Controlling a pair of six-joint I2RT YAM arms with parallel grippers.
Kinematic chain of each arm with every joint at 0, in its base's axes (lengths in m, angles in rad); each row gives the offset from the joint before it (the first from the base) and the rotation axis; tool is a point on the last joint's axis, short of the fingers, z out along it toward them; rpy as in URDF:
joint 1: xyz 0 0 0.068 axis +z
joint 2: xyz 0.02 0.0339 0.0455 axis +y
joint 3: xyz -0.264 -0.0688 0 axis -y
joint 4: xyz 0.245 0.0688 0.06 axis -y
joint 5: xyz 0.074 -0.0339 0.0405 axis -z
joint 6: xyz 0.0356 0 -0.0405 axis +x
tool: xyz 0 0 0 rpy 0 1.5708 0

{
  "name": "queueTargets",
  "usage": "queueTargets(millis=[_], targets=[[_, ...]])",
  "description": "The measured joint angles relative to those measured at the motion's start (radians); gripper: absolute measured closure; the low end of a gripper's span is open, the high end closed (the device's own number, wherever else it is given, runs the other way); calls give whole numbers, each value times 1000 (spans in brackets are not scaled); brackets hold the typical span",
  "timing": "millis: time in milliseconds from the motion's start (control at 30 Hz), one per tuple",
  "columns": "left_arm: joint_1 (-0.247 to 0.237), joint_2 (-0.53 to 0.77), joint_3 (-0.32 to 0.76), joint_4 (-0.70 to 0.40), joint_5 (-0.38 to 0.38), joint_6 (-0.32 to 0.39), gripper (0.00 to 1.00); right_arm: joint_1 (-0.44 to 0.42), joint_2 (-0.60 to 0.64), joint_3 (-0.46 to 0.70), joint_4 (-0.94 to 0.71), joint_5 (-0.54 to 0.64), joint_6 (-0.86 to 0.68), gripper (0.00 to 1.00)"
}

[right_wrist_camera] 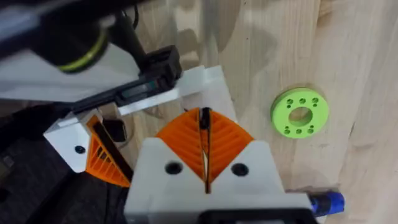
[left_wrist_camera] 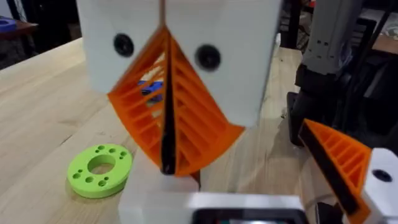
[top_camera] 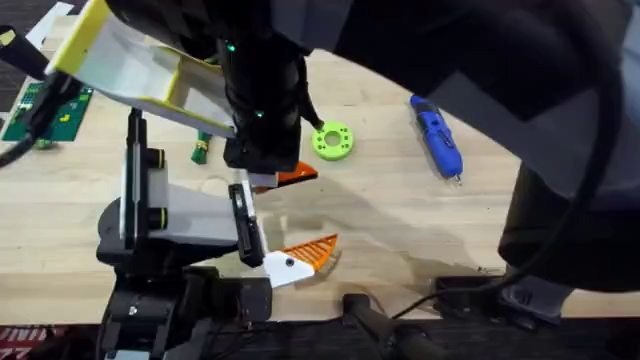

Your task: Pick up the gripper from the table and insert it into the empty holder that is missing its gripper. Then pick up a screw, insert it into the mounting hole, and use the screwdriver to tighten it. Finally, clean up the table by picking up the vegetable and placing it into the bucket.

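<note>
Right end effector [right_wrist_camera: 204,115]: closed | left end effector: closed | screwdriver [top_camera: 437,135]: well apart from both

My right arm [top_camera: 470,60] rises so close under the overhead camera that it smears dark across the top and right, covering that part of the table [top_camera: 400,200]. The screwdriver [right_wrist_camera: 326,202] is cut off at my right wrist view's edge (just its blue end shows).

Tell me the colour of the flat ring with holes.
Bright green, best seen in the right wrist view.
</note>
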Motion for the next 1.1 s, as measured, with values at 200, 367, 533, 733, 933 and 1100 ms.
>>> queueTargets(millis=[200, 367, 533, 733, 933, 1100], targets=[[0, 0, 0, 0, 0, 0, 17, 0, 0, 0, 0, 0, 0, 993], [0, 0, 0, 0, 0, 0, 17, 0, 0, 0, 0, 0, 0, 993], [0, 0, 0, 0, 0, 0, 17, 0, 0, 0, 0, 0, 0, 993], [0, 0, 0, 0, 0, 0, 17, 0, 0, 0, 0, 0, 0, 993], [0, 0, 0, 0, 0, -4, 17, 0, 4, 0, 6, 0, 0, 993], [0, 0, 0, 0, -2, -11, 17, 0, 5, 0, 22, 0, 0, 993]])
